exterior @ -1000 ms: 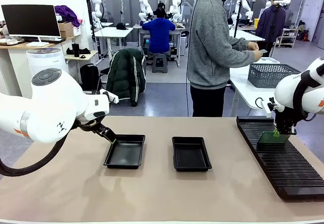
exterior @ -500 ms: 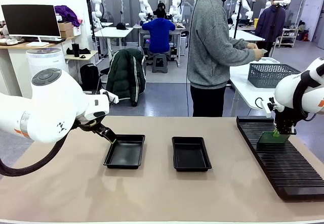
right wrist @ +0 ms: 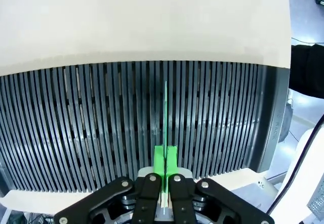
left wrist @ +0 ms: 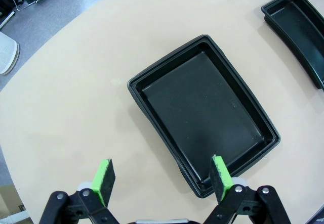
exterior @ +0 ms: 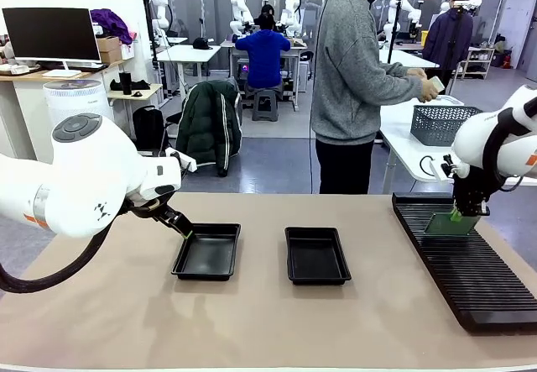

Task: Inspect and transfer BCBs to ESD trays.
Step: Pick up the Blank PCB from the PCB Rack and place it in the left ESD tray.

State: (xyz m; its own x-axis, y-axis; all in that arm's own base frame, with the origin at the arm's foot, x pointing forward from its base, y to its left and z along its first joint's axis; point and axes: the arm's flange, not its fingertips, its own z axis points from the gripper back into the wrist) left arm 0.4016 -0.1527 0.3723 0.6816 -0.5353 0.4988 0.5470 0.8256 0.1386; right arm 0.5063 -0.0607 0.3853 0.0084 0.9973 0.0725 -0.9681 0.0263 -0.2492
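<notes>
Left jaws: spread wide, nothing between green pads (left wrist: 104, 176). One pad overhangs near corner of black tray (left wrist: 202, 107); tray shallow, glossy plastic, flared rim, floor bare. Smooth beige tabletop (left wrist: 76, 82) open on other side of jaws and beyond. Second tray (left wrist: 298, 27) farther out, well apart from first.

Right jaws: clamped tight on top edge of circuit board (right wrist: 165, 113), a thin green sheet, upright, seen edge-on. Beyond jaws, black ribbed rack (right wrist: 76, 123); board in line with one slot, contact unclear. Past rack's far rim, open tabletop.
</notes>
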